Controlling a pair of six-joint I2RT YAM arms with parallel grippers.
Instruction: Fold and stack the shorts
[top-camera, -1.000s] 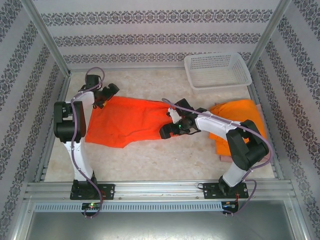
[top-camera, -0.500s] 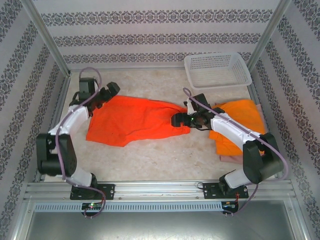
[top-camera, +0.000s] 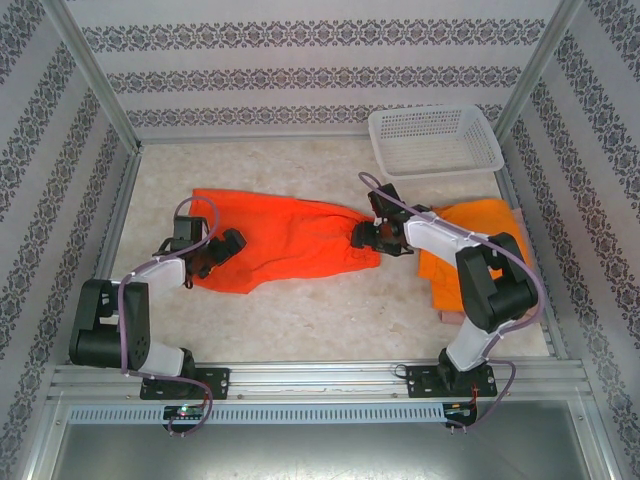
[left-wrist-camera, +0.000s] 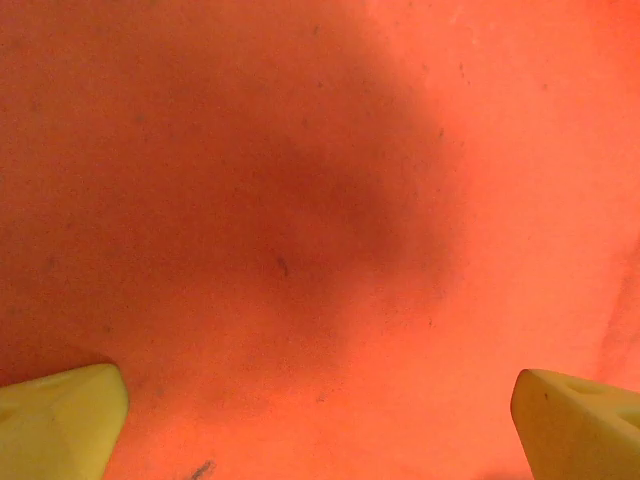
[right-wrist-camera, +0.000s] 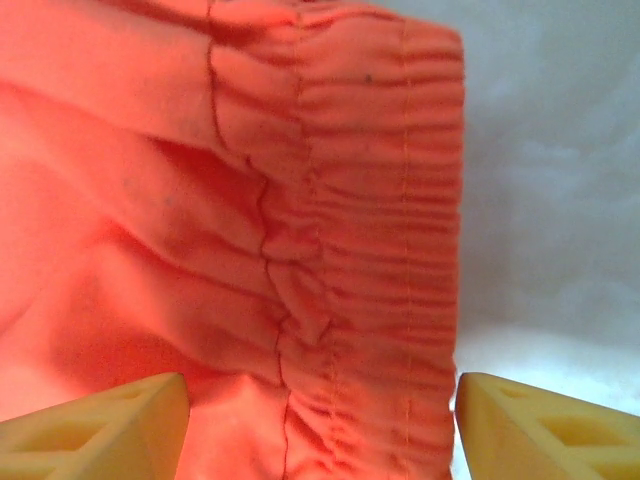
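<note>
A pair of bright orange shorts (top-camera: 290, 240) lies spread flat across the middle of the table. My left gripper (top-camera: 228, 245) hovers open over its near-left part; in the left wrist view orange cloth (left-wrist-camera: 320, 200) spans the space between the wide-apart fingertips (left-wrist-camera: 60, 425) of the gripper (left-wrist-camera: 320, 428). My right gripper (top-camera: 362, 233) is at the shorts' right end. There the gathered waistband (right-wrist-camera: 380, 200) lies between its open fingers (right-wrist-camera: 550, 430), the gripper (right-wrist-camera: 320, 432) straddling it. More folded orange shorts (top-camera: 480, 235) lie at the right on a dusty pink pair (top-camera: 460, 318).
A white mesh basket (top-camera: 435, 140) stands at the far right corner. Patterned walls and metal posts close in the table (top-camera: 330, 320). Bare tabletop lies between the spread shorts and the near rail.
My left gripper has swung from the shorts' far-left corner to their near-left part. My right gripper has moved right and away to the waistband, its jaws narrowing.
</note>
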